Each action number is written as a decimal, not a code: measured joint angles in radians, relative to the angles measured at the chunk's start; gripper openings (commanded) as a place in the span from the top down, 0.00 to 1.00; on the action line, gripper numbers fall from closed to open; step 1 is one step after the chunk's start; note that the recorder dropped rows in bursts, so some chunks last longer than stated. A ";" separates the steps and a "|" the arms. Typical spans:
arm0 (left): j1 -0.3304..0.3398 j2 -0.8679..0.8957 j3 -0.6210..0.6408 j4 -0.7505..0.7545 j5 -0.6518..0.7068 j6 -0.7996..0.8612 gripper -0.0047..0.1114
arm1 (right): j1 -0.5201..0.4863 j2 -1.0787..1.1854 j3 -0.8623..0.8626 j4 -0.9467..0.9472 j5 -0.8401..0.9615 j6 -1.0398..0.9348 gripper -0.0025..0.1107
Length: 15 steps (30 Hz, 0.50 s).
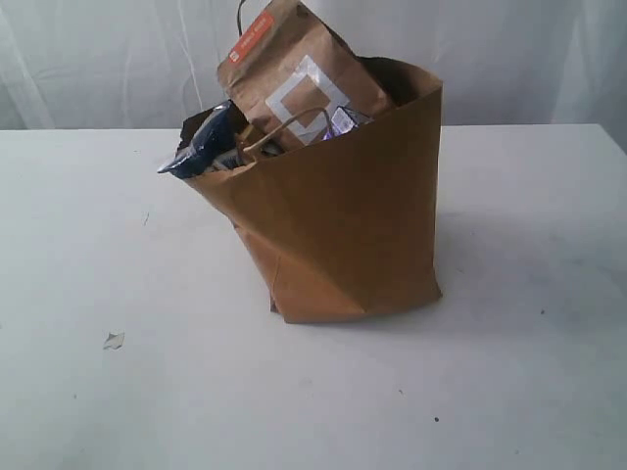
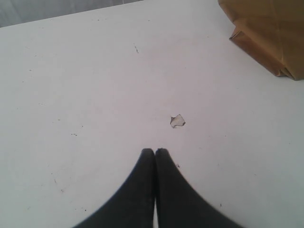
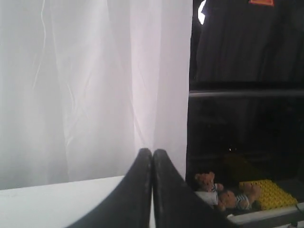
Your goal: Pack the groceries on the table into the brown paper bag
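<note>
The brown paper bag (image 1: 343, 225) stands mid-surface, creased and leaning, its base buckled on the near-left corner. The kraft pouch (image 1: 294, 78) rises well above the rim, and a dark printed packet (image 1: 201, 145) hangs out over the left edge. No groceries show on the white surface (image 1: 98, 245); only a small scrap (image 1: 114, 341) lies near-left of the bag.

Loaded like this, the bag is probably top-heavy, with thin, soft walls that crumple under a squeeze. The twisted cord handle (image 1: 284, 127) looks like the best place to take hold, or the folded base. The overhanging packet is likely light and slick, and could slide out if the bag tips further left.

The left tool (image 2: 155, 152) is pinched together and empty, angled down over bare surface near the scrap, with the bag's corner well apart. The right tool (image 3: 152, 152) is likewise closed on nothing, held level and aimed past the surface's edge at a white curtain (image 3: 85, 85), away from the bag.
</note>
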 measured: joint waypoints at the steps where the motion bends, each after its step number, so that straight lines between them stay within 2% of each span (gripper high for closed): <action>1: 0.000 0.000 0.000 0.000 0.000 0.000 0.96 | 0.005 -0.058 0.003 0.000 0.025 -0.014 0.98; 10: 0.000 0.000 0.000 0.000 0.000 0.000 0.96 | 0.010 -0.323 0.008 -0.001 0.288 -0.102 0.98; 15: 0.000 0.000 0.000 0.000 0.000 0.000 0.96 | 0.010 -0.383 0.010 0.017 0.314 -0.133 0.98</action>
